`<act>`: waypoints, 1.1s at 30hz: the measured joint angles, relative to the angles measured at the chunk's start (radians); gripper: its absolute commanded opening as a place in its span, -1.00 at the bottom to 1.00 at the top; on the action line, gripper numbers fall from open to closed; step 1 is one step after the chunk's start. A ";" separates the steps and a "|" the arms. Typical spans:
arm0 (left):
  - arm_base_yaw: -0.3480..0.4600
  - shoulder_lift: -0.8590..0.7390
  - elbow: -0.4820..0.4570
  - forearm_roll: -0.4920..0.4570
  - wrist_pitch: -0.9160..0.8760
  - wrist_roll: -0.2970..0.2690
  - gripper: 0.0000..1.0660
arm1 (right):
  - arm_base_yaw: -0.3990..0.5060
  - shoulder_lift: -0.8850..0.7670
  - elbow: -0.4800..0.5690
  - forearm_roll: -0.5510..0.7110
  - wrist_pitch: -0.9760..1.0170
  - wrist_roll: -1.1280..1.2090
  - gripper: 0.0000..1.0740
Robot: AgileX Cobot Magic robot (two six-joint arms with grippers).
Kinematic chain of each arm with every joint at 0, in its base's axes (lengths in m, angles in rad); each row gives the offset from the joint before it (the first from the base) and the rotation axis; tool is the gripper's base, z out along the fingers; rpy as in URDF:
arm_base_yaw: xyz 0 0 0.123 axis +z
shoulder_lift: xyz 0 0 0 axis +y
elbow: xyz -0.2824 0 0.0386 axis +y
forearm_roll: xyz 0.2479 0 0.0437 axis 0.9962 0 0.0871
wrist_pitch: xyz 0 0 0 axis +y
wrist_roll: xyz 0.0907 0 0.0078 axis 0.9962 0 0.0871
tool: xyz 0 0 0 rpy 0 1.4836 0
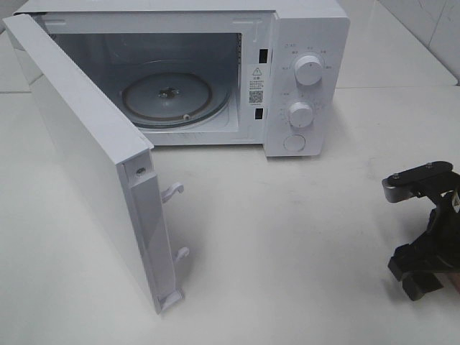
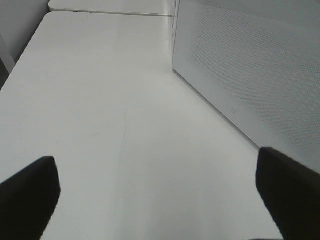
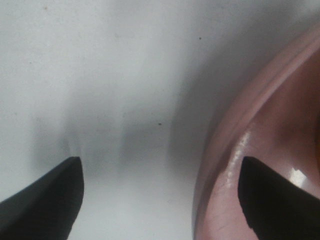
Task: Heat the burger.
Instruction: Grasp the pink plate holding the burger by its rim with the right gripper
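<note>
Found left fingers (image 2: 27,195) spread empty, right fingers (image 3: 45,200) parted astride pink plate (image 3: 235,135) rim at 9 o'clock; judged unseen burger soft, topple-prone, best lifted by that stiff rim.

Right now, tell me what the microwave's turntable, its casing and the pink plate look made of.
Turntable: clear glass, probably; the hub shows through it. Casing: smooth white painted metal or plastic; unclear which. Pink plate: glazed ceramic or glossy plastic; bright highlights on its rim.
</note>
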 measured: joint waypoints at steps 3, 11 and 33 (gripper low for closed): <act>0.000 0.000 0.000 0.000 0.000 0.000 0.88 | 0.000 0.015 -0.001 -0.016 -0.014 0.019 0.48; 0.000 0.000 0.000 0.000 0.000 0.000 0.88 | 0.000 0.042 -0.005 -0.022 -0.015 0.021 0.43; 0.000 0.000 0.000 0.000 0.000 0.000 0.88 | -0.004 0.043 -0.008 -0.070 0.012 0.063 -1.00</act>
